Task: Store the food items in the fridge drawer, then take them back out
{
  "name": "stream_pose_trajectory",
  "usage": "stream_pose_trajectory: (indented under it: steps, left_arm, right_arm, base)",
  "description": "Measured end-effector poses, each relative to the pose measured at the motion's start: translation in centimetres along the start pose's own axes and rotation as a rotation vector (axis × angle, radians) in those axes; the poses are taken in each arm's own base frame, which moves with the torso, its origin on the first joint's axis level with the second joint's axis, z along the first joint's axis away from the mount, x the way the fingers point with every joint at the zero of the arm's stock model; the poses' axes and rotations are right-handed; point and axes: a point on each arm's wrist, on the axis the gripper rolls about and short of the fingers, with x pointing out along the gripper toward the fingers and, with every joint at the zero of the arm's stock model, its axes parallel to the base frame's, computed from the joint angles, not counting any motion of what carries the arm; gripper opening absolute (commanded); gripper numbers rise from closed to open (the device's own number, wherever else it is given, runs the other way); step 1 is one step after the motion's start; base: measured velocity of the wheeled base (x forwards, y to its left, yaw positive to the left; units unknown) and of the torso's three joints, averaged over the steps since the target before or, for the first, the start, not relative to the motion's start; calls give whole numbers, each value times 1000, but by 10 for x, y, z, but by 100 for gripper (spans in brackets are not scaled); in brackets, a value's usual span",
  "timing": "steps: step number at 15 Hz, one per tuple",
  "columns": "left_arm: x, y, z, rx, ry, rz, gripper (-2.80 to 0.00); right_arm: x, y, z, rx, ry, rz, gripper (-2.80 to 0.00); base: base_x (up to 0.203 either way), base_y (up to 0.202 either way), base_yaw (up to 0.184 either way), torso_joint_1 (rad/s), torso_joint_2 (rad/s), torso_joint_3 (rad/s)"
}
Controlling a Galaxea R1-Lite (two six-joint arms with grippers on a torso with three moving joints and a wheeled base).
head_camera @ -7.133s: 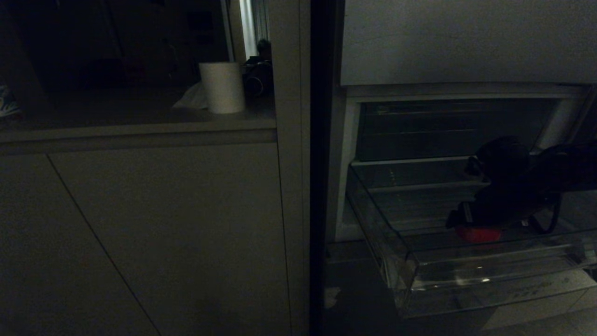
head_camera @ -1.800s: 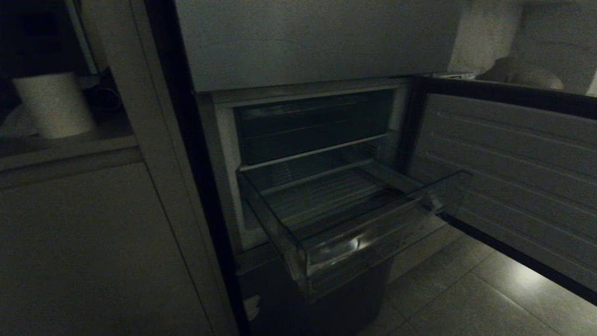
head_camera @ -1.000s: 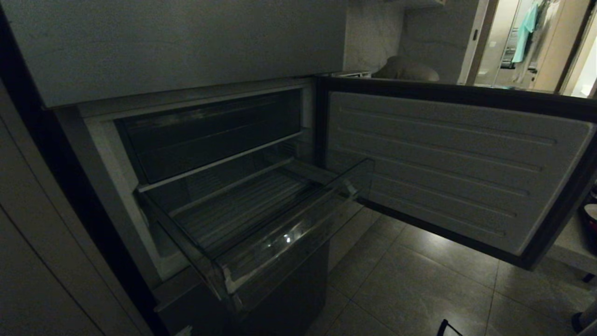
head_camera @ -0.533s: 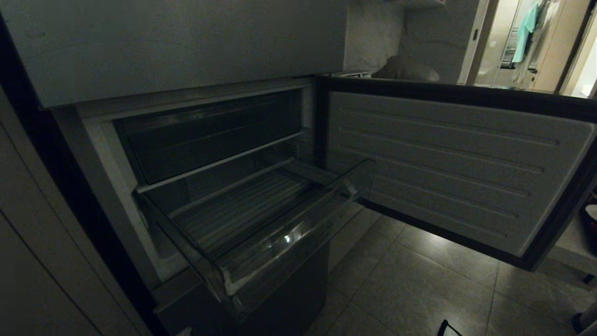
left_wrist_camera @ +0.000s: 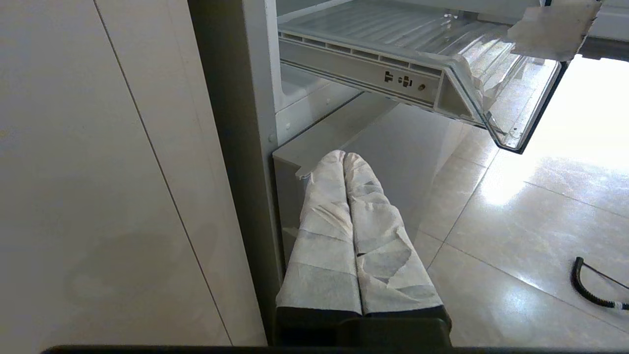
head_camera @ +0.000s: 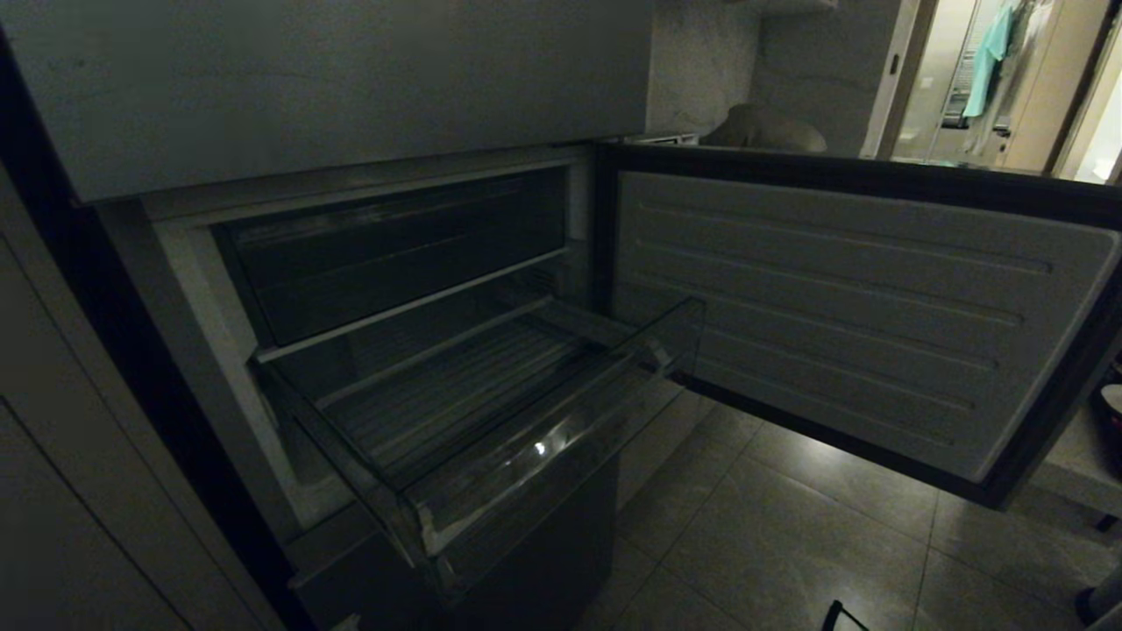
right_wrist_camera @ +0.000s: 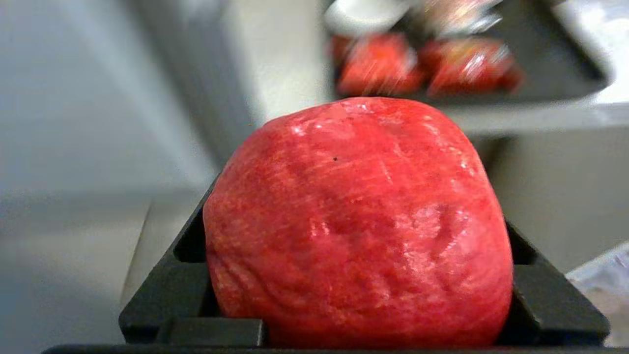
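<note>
Fingers of the right gripper (right_wrist_camera: 361, 275) pinch a red roundish food item (right_wrist_camera: 358, 221) that fills the span between them, with more red items (right_wrist_camera: 422, 66) lying blurred on a dark tray (right_wrist_camera: 555, 69) well beyond it. Ahead of and above the left gripper (left_wrist_camera: 345, 156), whose white-wrapped fingers (left_wrist_camera: 324, 216) are pressed together, the clear fridge drawer (head_camera: 526, 456) stands pulled out of the fridge (head_camera: 333, 88) beside the swung-open door (head_camera: 859, 315).
</note>
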Motion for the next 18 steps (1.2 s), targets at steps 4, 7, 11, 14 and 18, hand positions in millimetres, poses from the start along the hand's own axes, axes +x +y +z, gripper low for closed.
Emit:
stream_pose_trajectory:
  steps: [4,7,11,14,18]
  left_arm:
    - [0,0,0,0,0,0,-280]
    - [0,0,0,0,0,0,-280]
    - [0,0,0,0,0,1,-280]
    - [0,0,0,0,0,0,-280]
    - [0,0,0,0,0,0,-280]
  right_arm:
    - [42,-2,35,85,-94,-118,-280]
    - [65,-18,51,112,-93,-182,-280]
    - [103,-29,67,130,-43,-102,-280]
    - [133,-33,72,135,-6,-72,-280]
    - [183,-44,77,156,39,-14,-280]
  base:
    - [0,0,0,0,0,0]
    - [0,0,0,0,0,0]
    - [0,0,0,0,0,0]
    - [0,0,0,0,0,0]
    - [0,0,0,0,0,0]
